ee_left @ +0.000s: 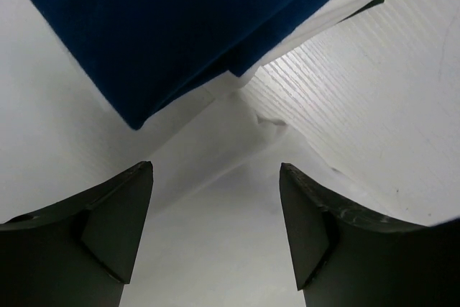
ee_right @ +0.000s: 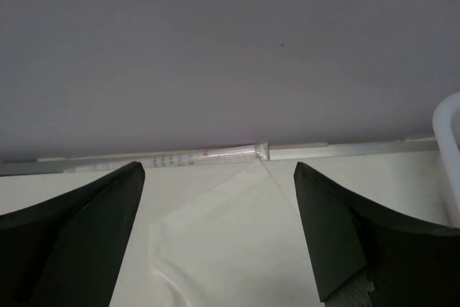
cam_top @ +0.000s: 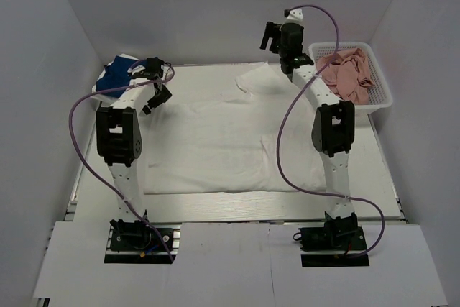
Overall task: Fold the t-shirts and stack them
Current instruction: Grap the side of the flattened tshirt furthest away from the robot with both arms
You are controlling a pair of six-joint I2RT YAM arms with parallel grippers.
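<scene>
A large white t-shirt (cam_top: 230, 145) lies spread flat across the middle of the worktop (cam_top: 374, 177), one sleeve reaching toward the far wall, its lower hem at the left. In the far left corner sits a folded royal-blue t-shirt (cam_top: 113, 77) on top of a white cloth layer (ee_left: 43, 141); whether that layer is another shirt I cannot tell.

The left tool (ee_left: 215, 170) hangs just above the white cloth beside the blue shirt, fingers apart with nothing between them. The right tool (ee_right: 219, 170) is raised near the far wall, jaws spread wide and holding nothing.

By count there are one spread white shirt, one blue shirt, two tools, and one white basket (cam_top: 384, 95) at the far right holding crumpled pinkish cloth (cam_top: 346, 73).
</scene>
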